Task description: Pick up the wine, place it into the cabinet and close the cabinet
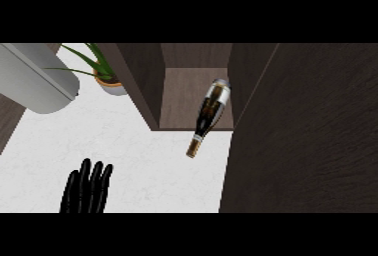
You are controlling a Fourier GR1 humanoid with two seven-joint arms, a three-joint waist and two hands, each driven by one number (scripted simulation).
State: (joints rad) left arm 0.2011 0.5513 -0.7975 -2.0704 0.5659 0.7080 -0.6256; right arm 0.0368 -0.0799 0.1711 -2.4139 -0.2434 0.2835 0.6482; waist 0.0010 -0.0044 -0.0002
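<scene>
— Where's the wine bottle (209, 116) right now?

— Lying on its side, half in and half out of the open cabinet (193, 97). The base end sits up on the cabinet floor toward twelve o'clock, and the neck pokes out past the front edge, pointing down toward six over the white tabletop (148, 165).

— Is anybody holding it?

— No. The only hand I can see is the left hand (86, 187), down at about seven o'clock near the lower edge, fingers straight and relaxed, resting with nothing in them. The right hand isn't visible at all.

— How would you expect that bottle to handle?

— It looks like dark glass, so I'd guess stiff, smooth, fairly heavy and breakable. Being round and on its side, it could roll or slide off the cabinet's edge if nudged.

— So where would you grab it?

— Around the wide body, near the label, where the weight sits. The neck is thin and I think it would twist in the hand.

— And the door?

— That big dark door panel (303, 130) at three o'clock stands open, not yet shut. There's a potted plant (103, 75) at eleven, well apart from it all.
</scene>
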